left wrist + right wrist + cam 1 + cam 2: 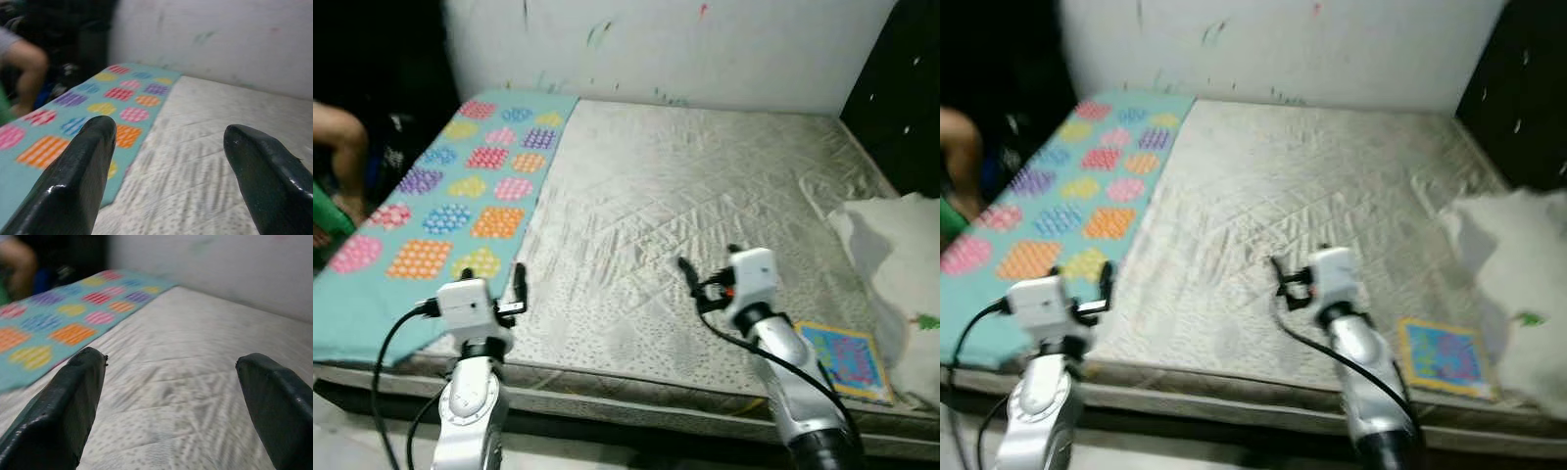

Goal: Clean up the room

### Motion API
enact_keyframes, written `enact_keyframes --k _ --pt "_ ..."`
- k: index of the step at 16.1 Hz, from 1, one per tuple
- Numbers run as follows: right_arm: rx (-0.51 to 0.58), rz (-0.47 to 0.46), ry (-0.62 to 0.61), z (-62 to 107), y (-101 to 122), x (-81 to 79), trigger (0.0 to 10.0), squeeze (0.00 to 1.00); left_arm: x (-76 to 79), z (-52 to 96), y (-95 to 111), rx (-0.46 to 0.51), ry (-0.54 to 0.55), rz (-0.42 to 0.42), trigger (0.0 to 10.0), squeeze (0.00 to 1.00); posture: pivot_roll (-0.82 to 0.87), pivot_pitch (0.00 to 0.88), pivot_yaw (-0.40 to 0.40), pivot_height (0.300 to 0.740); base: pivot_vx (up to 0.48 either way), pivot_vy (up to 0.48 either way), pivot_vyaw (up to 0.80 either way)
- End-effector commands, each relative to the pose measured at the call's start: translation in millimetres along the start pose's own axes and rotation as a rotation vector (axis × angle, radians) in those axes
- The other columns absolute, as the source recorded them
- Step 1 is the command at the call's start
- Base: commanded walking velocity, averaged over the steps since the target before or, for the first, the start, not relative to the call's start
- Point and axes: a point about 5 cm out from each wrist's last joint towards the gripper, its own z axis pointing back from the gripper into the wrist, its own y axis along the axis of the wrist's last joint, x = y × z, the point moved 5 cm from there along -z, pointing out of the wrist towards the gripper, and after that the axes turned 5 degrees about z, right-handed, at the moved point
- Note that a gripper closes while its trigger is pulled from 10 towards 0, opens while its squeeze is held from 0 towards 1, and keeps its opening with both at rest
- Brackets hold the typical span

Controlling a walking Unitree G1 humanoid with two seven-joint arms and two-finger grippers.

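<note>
A bare grey quilted mattress (pixel 685 176) spreads out in front of me. Along its left side lies a teal blanket (pixel 460 196) printed with coloured patches. A small colourful picture book (pixel 842 357) rests flat near the front right corner. My left gripper (pixel 517 286) hovers over the front left edge, beside the blanket, open and empty; its fingers (pixel 83 176) stand wide apart. My right gripper (pixel 710 262) hangs over the front middle of the mattress, left of the book, also open with nothing between its fingers (pixel 68 401).
A crumpled white cloth or pillow (pixel 896 255) sits at the mattress's right edge. A person's bare leg (pixel 337 137) shows at the far left beside the bed. A marked white wall (pixel 685 39) runs behind, and a dark panel (pixel 901 88) stands to the right.
</note>
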Motion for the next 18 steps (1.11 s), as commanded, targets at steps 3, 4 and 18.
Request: enact_keyframes --k 3,4,18 --pt "-0.004 0.007 0.087 -11.4 -2.6 -21.8 10.0 0.00 -11.8 2.5 7.8 0.035 0.029 -0.032 10.0 0.00 0.03 0.000 -0.092 0.740 0.000 0.000 0.00" --pt "-0.016 0.007 0.084 -11.6 -6.3 -22.7 10.0 0.00 -17.4 4.2 7.4 0.029 0.047 -0.036 10.0 0.00 0.03 0.000 -0.078 0.740 0.000 0.000 0.00" --pt "0.022 -0.085 -0.201 7.4 -10.8 18.4 10.0 0.00 -17.2 14.3 -8.8 -0.060 0.026 0.004 10.0 0.00 -0.02 0.000 0.051 0.740 0.000 0.000 -0.06"
